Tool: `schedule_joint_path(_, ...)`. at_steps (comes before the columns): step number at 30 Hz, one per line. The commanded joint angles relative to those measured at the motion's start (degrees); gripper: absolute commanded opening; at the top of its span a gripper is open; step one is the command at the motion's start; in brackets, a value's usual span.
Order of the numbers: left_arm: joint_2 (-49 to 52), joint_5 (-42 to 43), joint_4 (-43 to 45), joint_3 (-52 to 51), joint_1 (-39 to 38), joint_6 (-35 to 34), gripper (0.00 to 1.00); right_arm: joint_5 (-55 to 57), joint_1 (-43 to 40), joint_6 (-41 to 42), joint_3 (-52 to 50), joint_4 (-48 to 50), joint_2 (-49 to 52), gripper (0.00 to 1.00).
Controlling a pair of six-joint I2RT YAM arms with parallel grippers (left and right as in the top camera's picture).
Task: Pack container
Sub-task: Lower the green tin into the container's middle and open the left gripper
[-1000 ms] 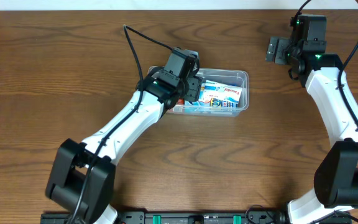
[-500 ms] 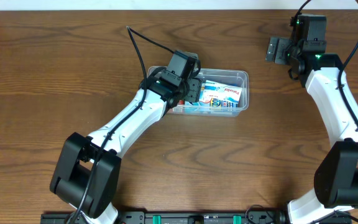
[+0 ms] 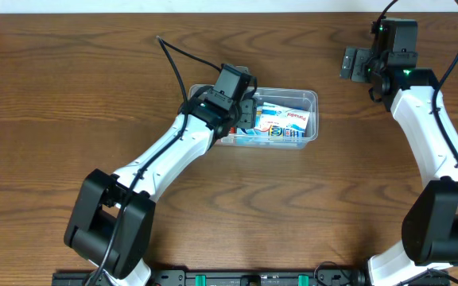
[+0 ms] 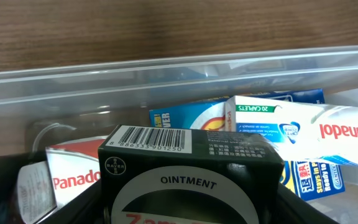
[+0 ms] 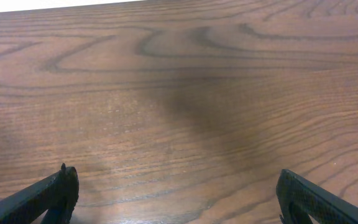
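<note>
The clear plastic container (image 3: 313,98) sits mid-table and holds several small medicine boxes. My left gripper (image 3: 245,111) is over its left end, shut on a black ointment box (image 4: 188,171) with a barcode on top, held just above the packed boxes. In the left wrist view white and blue Panadol boxes (image 4: 297,127) lie inside the container (image 4: 166,74) behind the ointment box. My right gripper (image 3: 355,65) is open and empty at the far right of the table, its fingertips (image 5: 58,190) wide apart over bare wood.
The wooden table (image 3: 70,95) surrounds the container. A black cable (image 3: 183,49) from the left arm loops over the table behind the container.
The left arm shifted only slightly over the container's left end, still holding the ointment box. The right arm has not moved.
</note>
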Motion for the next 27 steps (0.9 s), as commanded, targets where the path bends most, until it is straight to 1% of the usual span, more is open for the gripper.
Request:
schedule_joint_path(1,0.66,-1.6,-0.02,1.09,-1.03,-0.96,0.57,0.76,-0.07,1.03,0.46,-0.04,-0.59,0.99)
schedule_joint_path(4,0.66,-1.6,-0.04,1.09,-1.53,-0.94,0.58,0.76,-0.04,1.03,0.46,-0.04,-0.59,0.99)
schedule_joint_path(7,0.66,-1.68,-0.04,1.09,-1.7,-0.94,0.71,0.76,-0.07,1.03,0.46,-0.04,-0.59,0.99)
schedule_joint_path(8,0.66,-1.79,-0.04,1.09,-1.68,-0.92,0.72,0.76,-0.04,1.03,0.46,-0.04,-0.59,0.99)
schedule_joint_path(12,0.66,-3.06,-0.11,1.09,-1.64,-0.94,0.72,0.76,-0.04,1.03,0.46,-0.04,-0.59,0.99)
schedule_joint_path(24,0.66,-3.1,-0.04,1.09,-1.64,-0.85,0.72,0.76,-0.07,1.03,0.46,-0.04,-0.59,0.99)
schedule_joint_path(27,0.31,-3.08,0.2,1.27,-1.27,0.59,0.72,0.76,-0.07,1.03,0.46,-0.02,-0.59,0.99)
